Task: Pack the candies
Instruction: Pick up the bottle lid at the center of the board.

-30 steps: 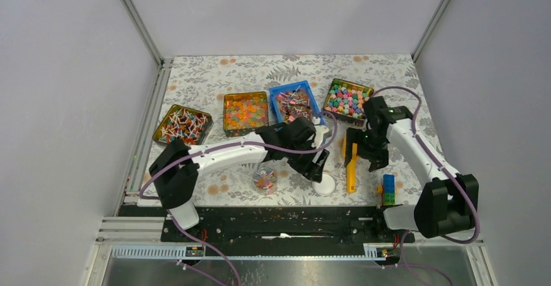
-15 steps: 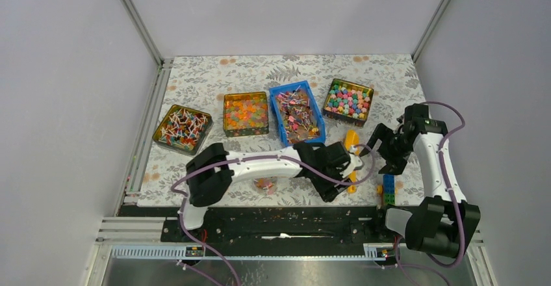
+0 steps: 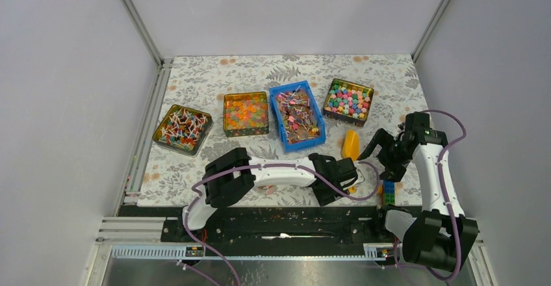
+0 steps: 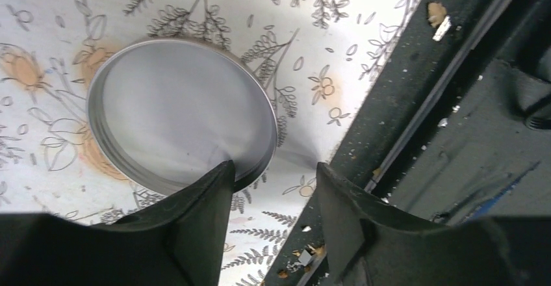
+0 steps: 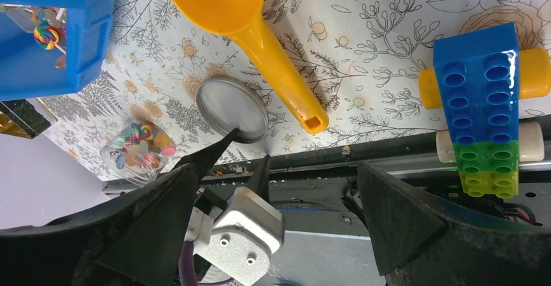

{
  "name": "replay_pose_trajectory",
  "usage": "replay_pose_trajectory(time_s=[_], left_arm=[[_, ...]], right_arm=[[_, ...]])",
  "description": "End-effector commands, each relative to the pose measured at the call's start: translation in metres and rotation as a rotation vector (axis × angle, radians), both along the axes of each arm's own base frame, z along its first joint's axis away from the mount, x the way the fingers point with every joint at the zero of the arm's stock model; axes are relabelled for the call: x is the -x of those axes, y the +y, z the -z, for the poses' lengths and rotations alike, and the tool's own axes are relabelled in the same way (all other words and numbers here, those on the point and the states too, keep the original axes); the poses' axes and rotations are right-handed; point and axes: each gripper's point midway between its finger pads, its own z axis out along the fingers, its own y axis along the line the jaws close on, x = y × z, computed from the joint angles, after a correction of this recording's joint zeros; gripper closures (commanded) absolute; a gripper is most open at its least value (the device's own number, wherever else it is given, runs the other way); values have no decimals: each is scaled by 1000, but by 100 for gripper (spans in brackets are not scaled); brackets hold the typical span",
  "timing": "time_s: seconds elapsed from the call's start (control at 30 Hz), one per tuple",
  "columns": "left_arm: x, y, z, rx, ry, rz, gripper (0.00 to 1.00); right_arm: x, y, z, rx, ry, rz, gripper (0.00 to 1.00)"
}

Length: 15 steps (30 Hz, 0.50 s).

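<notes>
Candies [image 3: 297, 116] in blue bin [image 3: 277, 114]; left claw [image 5: 250, 148] well apart.

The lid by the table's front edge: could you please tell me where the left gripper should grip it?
Probably its thin upright rim, pinched from above at the near side: the lid lies flat, hollow up, so the left gripper can put one finger inside, one outside.

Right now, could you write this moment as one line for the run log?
left jaws: open over edge of lid | right jaws: open, empty | scoop: lying free | jar: uncapped, sweets inside
</notes>
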Motion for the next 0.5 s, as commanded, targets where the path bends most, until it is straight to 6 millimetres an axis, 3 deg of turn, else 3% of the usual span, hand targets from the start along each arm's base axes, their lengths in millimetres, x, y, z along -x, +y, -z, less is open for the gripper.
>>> replay_pose_trajectory(time_s=[0.0,0.23,0.4,0.47], left_arm=[[-17,-11,-11,25,-95,-6,52],[-13,-13,-3,23,-68,20,74],[-11,-8,-9,29,-67,19,100],[-9,-8,-18,55,-63,20,100]], right_arm=[[0,3,-3,-21,-21,7,0],[-1,4,-4,-26,-26,-3,0],[-2,7,-5,-46,-28,-8,1],[-3,8,-6,-55,-31,-10,0]])
